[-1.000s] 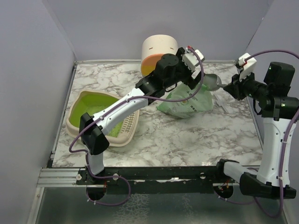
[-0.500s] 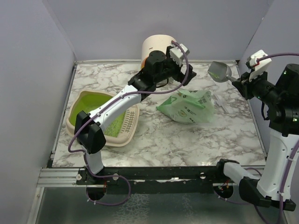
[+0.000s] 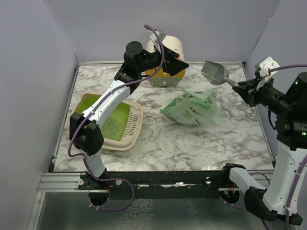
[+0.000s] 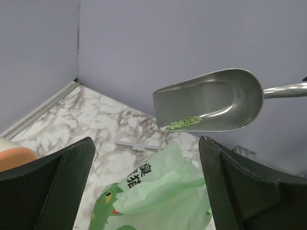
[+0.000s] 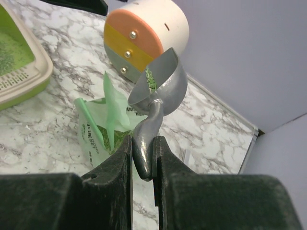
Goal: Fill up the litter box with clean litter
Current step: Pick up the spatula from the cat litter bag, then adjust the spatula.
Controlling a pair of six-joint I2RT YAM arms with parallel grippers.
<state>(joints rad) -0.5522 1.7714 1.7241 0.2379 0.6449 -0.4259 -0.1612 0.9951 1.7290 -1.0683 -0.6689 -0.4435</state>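
The litter box [image 3: 135,125], a cream tray with a lime-green inside, sits at the left and holds some green granules [image 3: 113,127]; its corner shows in the right wrist view [image 5: 29,72]. The mint-green bag [image 3: 194,110] [image 4: 158,191] [image 5: 96,127] lies mid-table, mouth open. My right gripper [image 3: 245,89] [image 5: 143,153] is shut on the handle of a grey metal scoop [image 3: 214,73] [image 5: 160,86], held in the air above the bag. A few green pellets of litter [image 4: 184,122] lie in the scoop's bowl [image 4: 211,103]. My left gripper [image 3: 178,64] [image 4: 146,143] hangs open and empty, high at the back.
A cream cylinder with an orange, yellow and grey-green face [image 3: 168,62] [image 5: 144,36] lies at the back wall, right beside my left gripper. A thin white clip [image 4: 136,145] rests on the marble to the right of the bag. Grey walls close in the left, back and right.
My left gripper has risen and swung left, away from the bag toward the cylinder. My right gripper has lifted the scoop up from the bag's mouth and shifted it slightly left.
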